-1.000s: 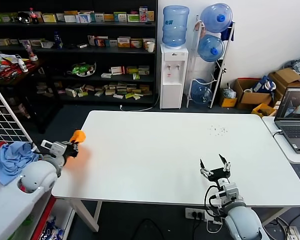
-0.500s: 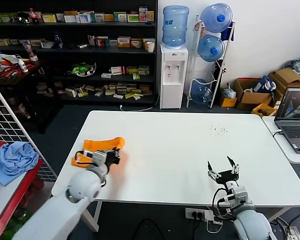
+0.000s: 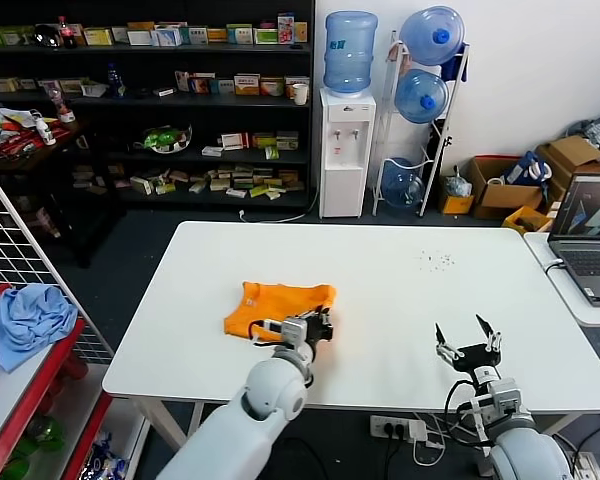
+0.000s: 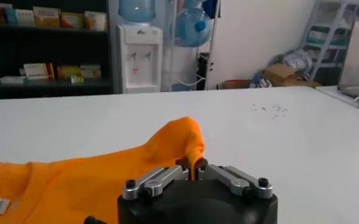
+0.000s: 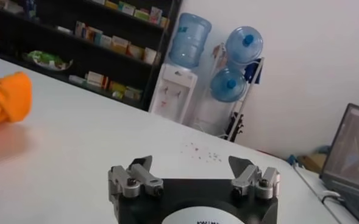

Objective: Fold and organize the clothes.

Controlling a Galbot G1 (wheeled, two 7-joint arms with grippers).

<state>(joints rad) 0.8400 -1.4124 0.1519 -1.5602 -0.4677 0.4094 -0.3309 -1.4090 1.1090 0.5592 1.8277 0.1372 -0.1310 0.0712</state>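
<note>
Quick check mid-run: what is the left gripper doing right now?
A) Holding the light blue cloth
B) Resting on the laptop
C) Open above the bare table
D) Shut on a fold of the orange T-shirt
D: in the left wrist view the left gripper is pinched shut on a raised fold of the orange T-shirt, which lies on the white table.

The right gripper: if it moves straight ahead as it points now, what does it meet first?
Probably nothing: the right gripper, open, points over bare table; the T-shirt lies off to one side.

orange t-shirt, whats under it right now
The white table lies under the orange T-shirt; the left gripper pinches one edge. Anything beneath the cloth is covered.
</note>
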